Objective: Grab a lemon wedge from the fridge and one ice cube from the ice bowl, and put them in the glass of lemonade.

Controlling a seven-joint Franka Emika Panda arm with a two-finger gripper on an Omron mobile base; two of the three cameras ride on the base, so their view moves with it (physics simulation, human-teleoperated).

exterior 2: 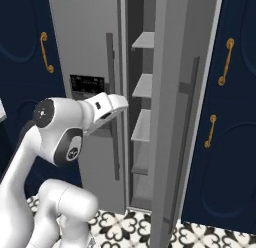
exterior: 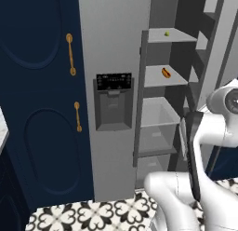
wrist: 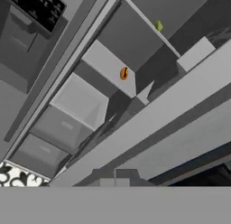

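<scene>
The big grey fridge (exterior: 111,62) has its right door swung open. In the left base view, the little yellow-green lemon wedge (exterior: 167,33) sits on the top shelf (exterior: 179,37). A red-and-tan hot dog (exterior: 166,72) lies on the shelf below it. The hand view shows both foods too, tilted. The right base view shows the shelves edge-on, past the open door (exterior 2: 175,117), with no food to see. The gripper is clenched shut, holding nothing.
</scene>
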